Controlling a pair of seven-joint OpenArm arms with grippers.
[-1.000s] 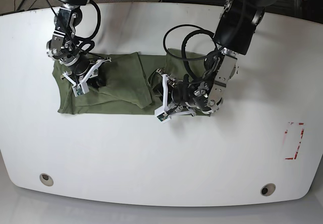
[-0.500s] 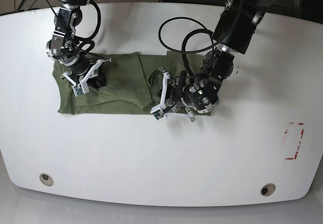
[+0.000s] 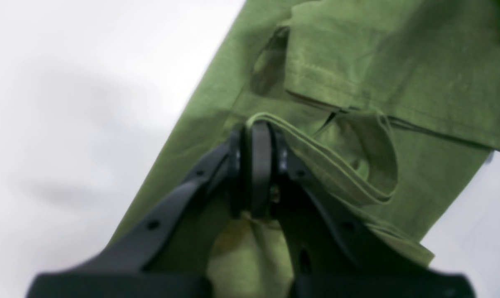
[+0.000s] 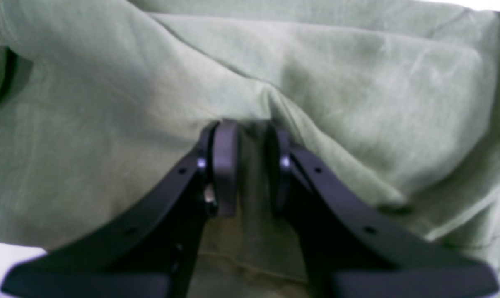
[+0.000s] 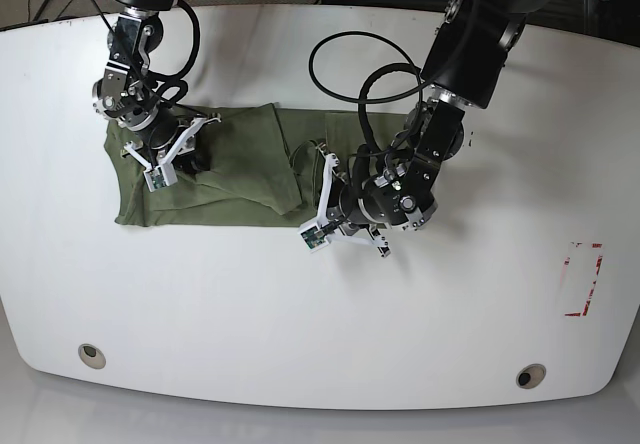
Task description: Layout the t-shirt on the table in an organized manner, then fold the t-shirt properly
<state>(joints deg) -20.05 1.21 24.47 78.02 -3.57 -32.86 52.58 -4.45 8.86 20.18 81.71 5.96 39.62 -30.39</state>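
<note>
- Olive-green t-shirt (image 5: pixel 235 169) spread in a long, wrinkled band on the white table (image 5: pixel 300 314), nearer the far edge than the near one, towards the left end in the base view.
- Left gripper (image 3: pixel 256 165) pressed together, pinching a doubled fold of hem at the shirt's end nearest the table's middle; cloth rising between the black fingers (image 3: pixel 261 157).
- Right gripper (image 4: pixel 245 165) down on the shirt's end near the table's left edge, pinching a raised ridge of fabric, a narrow gap between the jaws.
- Red tape mark (image 5: pixel 583 279) near the table's right edge, well apart from the shirt.
- Grommet holes (image 5: pixel 91 354) near the two front corners.
</note>
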